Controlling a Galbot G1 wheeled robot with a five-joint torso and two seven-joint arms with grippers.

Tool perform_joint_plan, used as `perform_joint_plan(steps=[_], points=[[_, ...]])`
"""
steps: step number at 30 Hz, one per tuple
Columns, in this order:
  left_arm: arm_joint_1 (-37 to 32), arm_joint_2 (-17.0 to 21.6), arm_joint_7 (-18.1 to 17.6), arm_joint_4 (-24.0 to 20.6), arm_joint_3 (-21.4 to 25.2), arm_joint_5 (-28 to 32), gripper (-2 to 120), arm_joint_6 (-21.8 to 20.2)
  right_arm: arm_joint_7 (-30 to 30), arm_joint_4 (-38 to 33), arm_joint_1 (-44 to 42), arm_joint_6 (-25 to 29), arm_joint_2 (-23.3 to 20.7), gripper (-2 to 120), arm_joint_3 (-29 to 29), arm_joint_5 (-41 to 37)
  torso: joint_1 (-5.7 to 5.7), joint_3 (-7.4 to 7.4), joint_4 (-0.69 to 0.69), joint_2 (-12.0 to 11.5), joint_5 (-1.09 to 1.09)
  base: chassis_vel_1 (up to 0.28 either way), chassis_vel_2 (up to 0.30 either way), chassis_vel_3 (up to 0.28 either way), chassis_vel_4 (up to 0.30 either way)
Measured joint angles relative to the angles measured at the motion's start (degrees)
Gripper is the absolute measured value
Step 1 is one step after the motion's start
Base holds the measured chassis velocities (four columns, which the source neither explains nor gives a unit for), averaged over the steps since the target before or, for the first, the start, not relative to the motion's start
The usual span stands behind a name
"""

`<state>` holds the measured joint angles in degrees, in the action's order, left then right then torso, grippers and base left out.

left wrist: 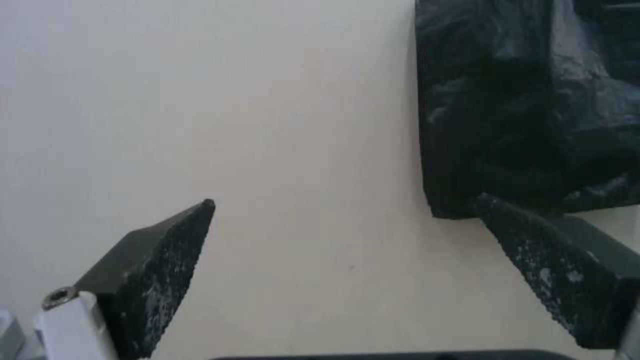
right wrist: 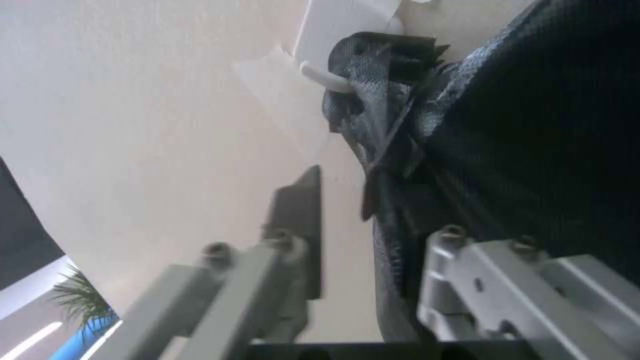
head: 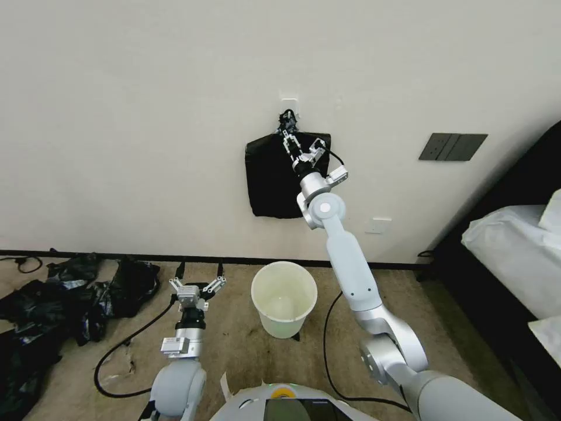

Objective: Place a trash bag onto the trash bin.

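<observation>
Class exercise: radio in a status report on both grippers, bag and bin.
Right gripper open, raised at hanging flat black plastic bundle on wall hook. Left gripper open, low. Round white plastic bin unlined on carpet.

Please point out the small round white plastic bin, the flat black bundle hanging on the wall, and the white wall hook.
Small round white plastic bin (head: pixel 262 289), head view: left rim.
Flat black bundle (head: pixel 269 187), head view: lower body.
White wall hook (right wrist: pixel 325 80), right wrist view: prong.

The trash bin (head: pixel 284 298) — small, round, white — stands upright on the carpet below the wall, its mouth bare, unlined.

No legible text, labels, brands, numbers or signs anywhere.
</observation>
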<state>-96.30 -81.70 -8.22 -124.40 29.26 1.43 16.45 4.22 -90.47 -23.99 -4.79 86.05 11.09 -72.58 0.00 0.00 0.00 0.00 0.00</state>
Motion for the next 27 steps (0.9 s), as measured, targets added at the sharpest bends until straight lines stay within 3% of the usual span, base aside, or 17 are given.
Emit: perform_joint_plan(steps=[3, 5, 14, 27], points=[[0.0, 0.1, -0.1, -0.2, 0.0, 0.0, 100, 0.0, 0.1, 0.4, 0.4, 0.0, -0.1, 3, 0.1, 0.0, 0.00, 0.00, 0.00, 0.0, 0.00, 0.000, 0.000, 0.000, 0.000], [0.0, 0.1, -0.1, -0.2, 0.0, 0.0, 100, 0.0, 0.1, 0.5, 0.5, 0.0, -0.2, 1, 0.2, 0.0, 0.00, 0.00, 0.00, 0.0, 0.00, 0.000, 0.000, 0.000, 0.000], [0.0, 0.1, -0.1, -0.6, 0.0, 0.0, 100, -0.2, 0.2, 0.6, 0.2, 0.1, -0.3, 0, 0.2, 0.1, 0.00, 0.00, 0.00, 0.0, 0.00, 0.000, 0.000, 0.000, 0.000], [0.2, 0.1, -0.2, -0.4, -0.4, 0.0, 100, -0.2, 0.2, -9.0, -8.1, 0.2, -3.5, 0, -2.0, 3.9, 0.00, 0.00, -0.01, 0.0, 0.00, 0.000, 0.000, 0.000, 0.000]])
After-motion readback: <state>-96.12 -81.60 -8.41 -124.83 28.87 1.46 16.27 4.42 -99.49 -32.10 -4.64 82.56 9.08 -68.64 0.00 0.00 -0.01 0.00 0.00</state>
